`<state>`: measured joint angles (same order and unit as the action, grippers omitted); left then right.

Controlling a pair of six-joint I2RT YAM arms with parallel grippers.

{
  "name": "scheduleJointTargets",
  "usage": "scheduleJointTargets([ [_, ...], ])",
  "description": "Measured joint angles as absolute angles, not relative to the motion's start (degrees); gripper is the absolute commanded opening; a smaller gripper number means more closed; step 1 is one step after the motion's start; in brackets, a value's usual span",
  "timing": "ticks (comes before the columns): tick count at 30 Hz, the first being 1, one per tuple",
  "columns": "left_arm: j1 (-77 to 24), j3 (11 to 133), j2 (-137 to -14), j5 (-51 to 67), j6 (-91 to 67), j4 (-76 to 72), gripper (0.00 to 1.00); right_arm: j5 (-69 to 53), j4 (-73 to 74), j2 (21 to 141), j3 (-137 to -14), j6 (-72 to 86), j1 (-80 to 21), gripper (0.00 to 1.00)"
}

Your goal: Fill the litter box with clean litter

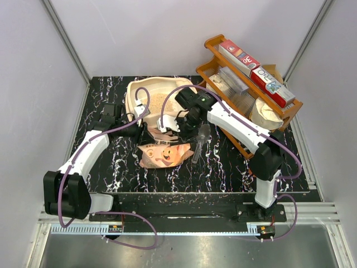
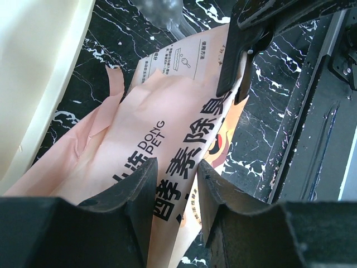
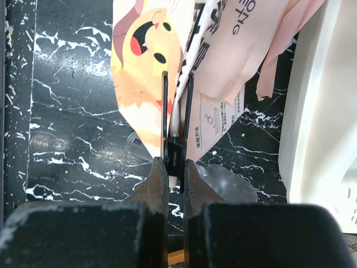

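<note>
Bag (image 1: 164,153), pink-orange, printed cat: is held up by its top edge over the black marbled table (image 1: 111,167), centre of the top view, just below the litter box.
Left gripper (image 2: 177,167): part open around the bag's top edge.
Right gripper (image 3: 177,75): pinched flat on the bag's edge (thin film, likely to slip).
Scoop, clear plastic (image 1: 201,139): just right of the bag; steer round it.
Litter box (image 1: 133,95): cream, upper centre; clean litter (image 1: 162,102) shows as a tan patch inside.
Rack, brown wood (image 1: 202,69): upper right, not needed.
Handling: raise both grippers together. Carry the torn end, which seems to face the box, over its wall before you tilt. Then lift the far end slowly, so granules run in rather than onto the table.
</note>
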<state>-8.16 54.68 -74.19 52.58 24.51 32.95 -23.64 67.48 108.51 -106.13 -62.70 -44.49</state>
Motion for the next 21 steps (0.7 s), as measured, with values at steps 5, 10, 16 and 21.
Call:
scheduleJointTargets([
  [5,-7.9,54.7,-74.2,52.6,24.1,32.6,0.38,-23.3,63.8,108.5,-104.8,-60.1,-45.2,0.0],
  [10,-7.8,54.7,-74.2,52.6,23.9,32.4,0.38,-23.2,62.5,108.7,-104.8,-58.6,-45.6,0.0],
  [16,-7.6,54.7,-74.1,52.6,23.5,32.4,0.39,-23.2,62.3,109.1,-104.8,-57.7,-45.6,0.0],
  [21,-7.4,54.7,-73.6,52.7,23.2,32.2,0.39,-22.9,62.2,110.2,-104.8,-56.9,-45.7,0.0],
])
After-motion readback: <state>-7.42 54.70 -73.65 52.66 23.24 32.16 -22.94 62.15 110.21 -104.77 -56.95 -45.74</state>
